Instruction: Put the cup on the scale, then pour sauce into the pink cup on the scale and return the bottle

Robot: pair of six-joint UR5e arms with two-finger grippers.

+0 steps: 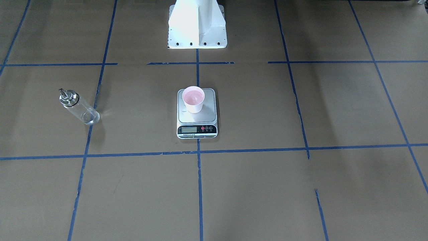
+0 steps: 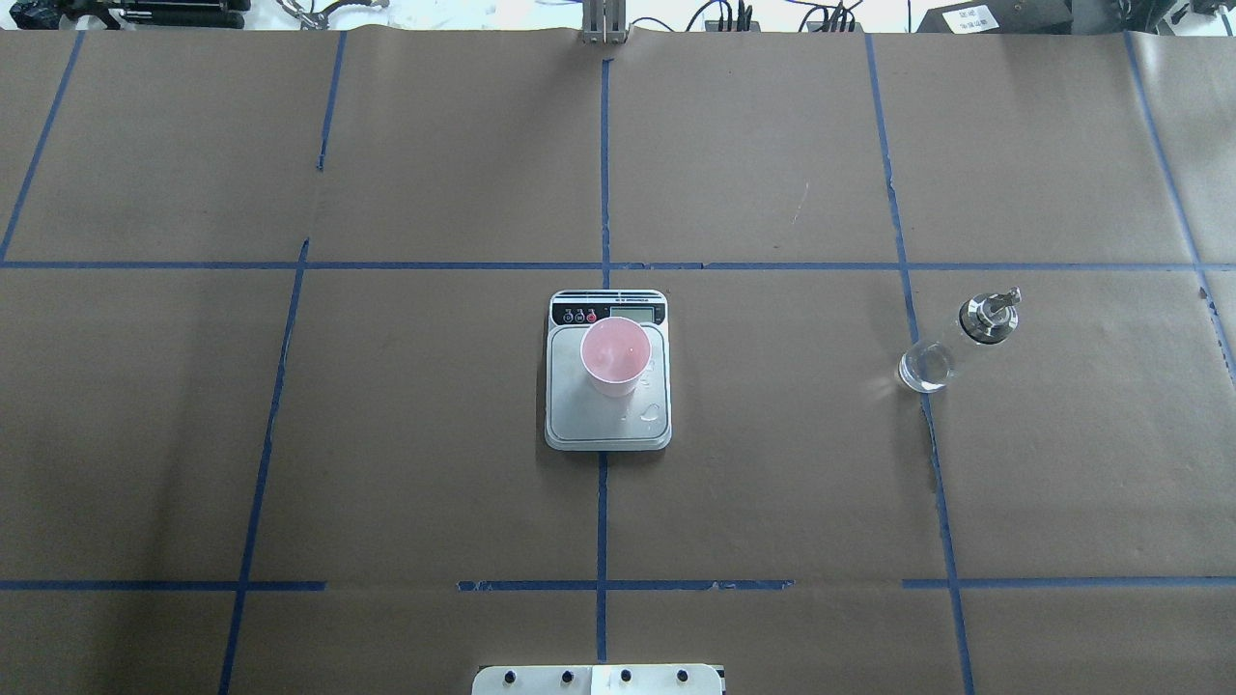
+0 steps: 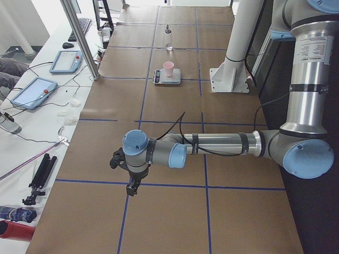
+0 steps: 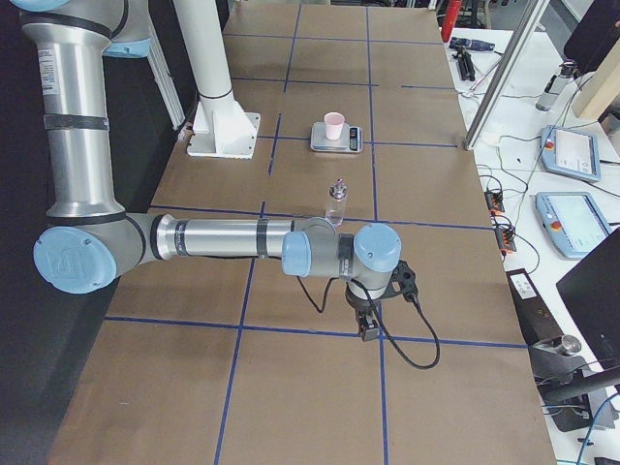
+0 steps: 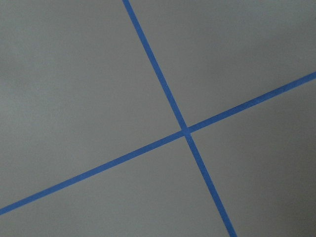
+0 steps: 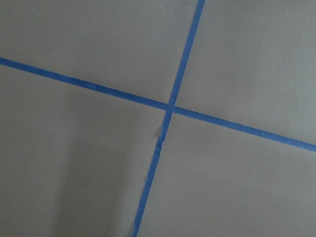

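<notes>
The pink cup [image 1: 193, 99] stands upright on the silver scale [image 1: 197, 126] at the table's middle; both also show in the overhead view, cup [image 2: 614, 356] and scale [image 2: 608, 425]. The clear glass bottle [image 1: 79, 107] with its metal spout stands upright on the paper on my right side, apart from the scale, also in the overhead view [image 2: 956, 341]. My left gripper [image 3: 131, 186] shows only in the exterior left view, far from the scale; I cannot tell its state. My right gripper [image 4: 369, 325] shows only in the exterior right view, a short way from the bottle [image 4: 336, 201]; state unclear.
Brown paper with blue tape grid lines covers the table. The robot's white base [image 1: 197, 26] stands behind the scale. A few droplets lie on the scale platform [image 2: 652, 413]. Tablets and cables lie on a side bench [image 3: 32, 92]. Both wrist views show only paper and tape crossings.
</notes>
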